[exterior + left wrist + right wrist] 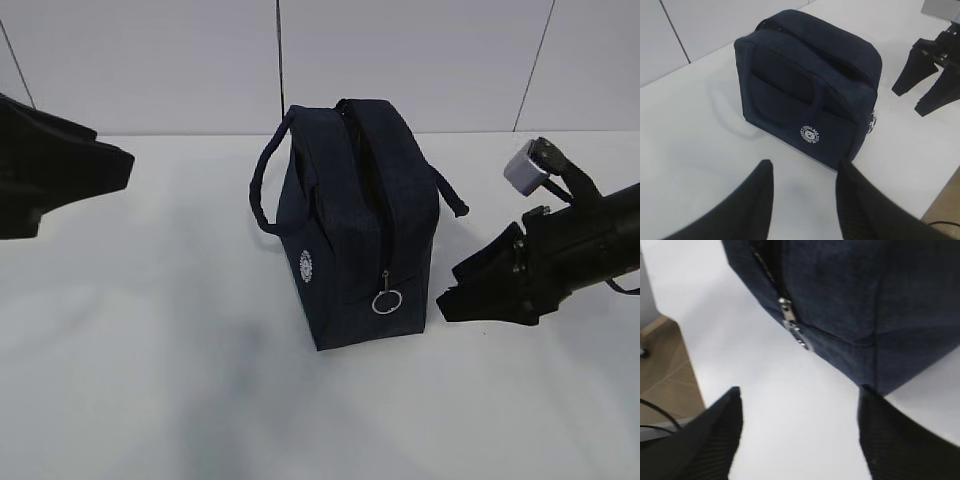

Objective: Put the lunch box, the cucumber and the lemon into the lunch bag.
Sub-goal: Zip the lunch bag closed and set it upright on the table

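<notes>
The dark navy lunch bag stands upright mid-table, its two loop handles hanging to either side. Its zipper pull with the metal ring hangs low on the front end. Whether the top is open I cannot tell. My left gripper is open and empty, a short way from the bag's logo side. My right gripper is open and empty too, close beside the zipper at the bag's end corner, not touching it. The lunch box, the cucumber and the lemon are out of view.
The white table stretches in front of and around the bag. A white panel wall stands behind. The table's edge and brown floor show left in the right wrist view.
</notes>
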`<action>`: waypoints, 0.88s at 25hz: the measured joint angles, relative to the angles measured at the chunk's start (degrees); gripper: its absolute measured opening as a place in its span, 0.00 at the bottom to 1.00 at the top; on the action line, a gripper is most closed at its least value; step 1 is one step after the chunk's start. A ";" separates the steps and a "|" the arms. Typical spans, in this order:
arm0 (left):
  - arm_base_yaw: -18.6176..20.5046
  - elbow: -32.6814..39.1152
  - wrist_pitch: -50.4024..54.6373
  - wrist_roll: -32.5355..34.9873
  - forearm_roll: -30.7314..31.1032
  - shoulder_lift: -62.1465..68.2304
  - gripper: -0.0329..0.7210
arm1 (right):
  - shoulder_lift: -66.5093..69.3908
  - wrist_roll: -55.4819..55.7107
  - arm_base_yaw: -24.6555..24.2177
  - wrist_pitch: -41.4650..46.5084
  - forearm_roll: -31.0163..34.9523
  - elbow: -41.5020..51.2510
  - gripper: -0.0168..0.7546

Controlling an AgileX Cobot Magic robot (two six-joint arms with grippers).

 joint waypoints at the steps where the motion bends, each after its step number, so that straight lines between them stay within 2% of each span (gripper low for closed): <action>1: 0.00 0.00 -0.12 0.00 0.00 0.49 0.44 | 0.00 -0.43 0.00 -0.55 0.54 0.00 0.78; 4: 0.00 0.00 -1.08 0.00 0.00 1.51 0.44 | 0.00 -4.49 0.00 -0.85 2.90 0.00 0.81; 9: 0.00 0.00 -4.40 0.00 0.00 1.65 0.44 | 1.31 -8.97 0.22 -0.03 3.81 0.00 0.79; 17: 0.00 0.00 -5.28 0.00 1.18 1.65 0.44 | 6.98 -13.73 0.58 7.01 8.71 0.00 0.78; 22: 0.00 0.00 -5.28 0.00 2.11 1.65 0.44 | 9.08 -17.26 2.65 7.85 9.83 -0.04 0.77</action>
